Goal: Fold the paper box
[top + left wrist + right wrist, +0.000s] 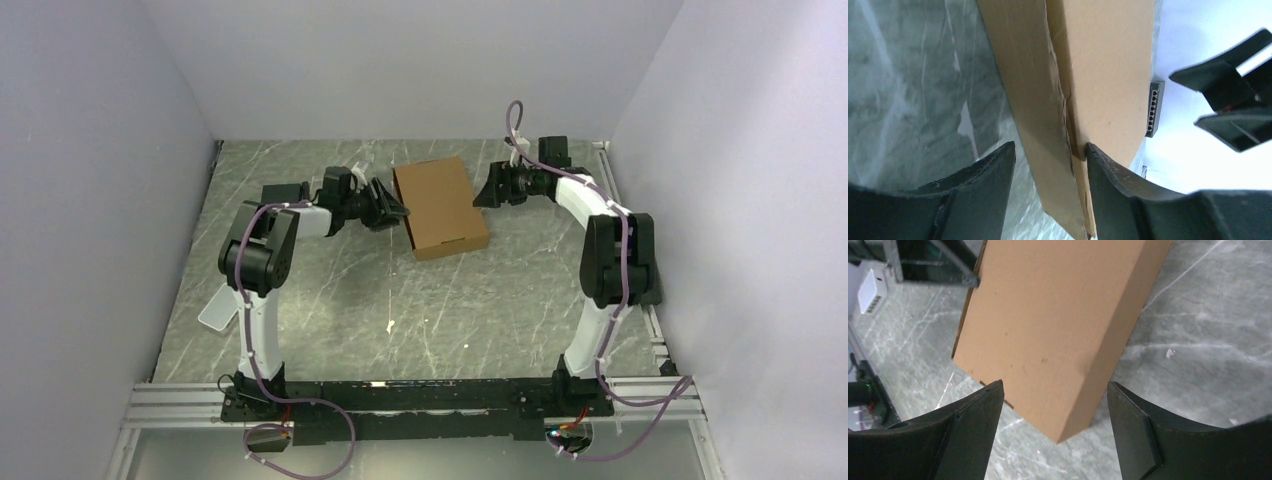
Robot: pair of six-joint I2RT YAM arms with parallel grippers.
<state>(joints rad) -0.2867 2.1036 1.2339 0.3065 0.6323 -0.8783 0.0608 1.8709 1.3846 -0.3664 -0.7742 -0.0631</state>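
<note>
Your paper box [440, 207] lies closed at the far middle of the marbled surface [450, 310], with your left pincer [398, 212] spread astride its left edge and your right pincer [481, 191] spread wide just beside its right edge, gripping nothing.

paper box [440, 208]: closed, flat on table [450, 300] | left gripper [397, 212]: at left edge (touching) | right gripper [484, 190]: beside right edge

Paper box [440, 207] bars rightward passage for left end effector [399, 212].
</note>
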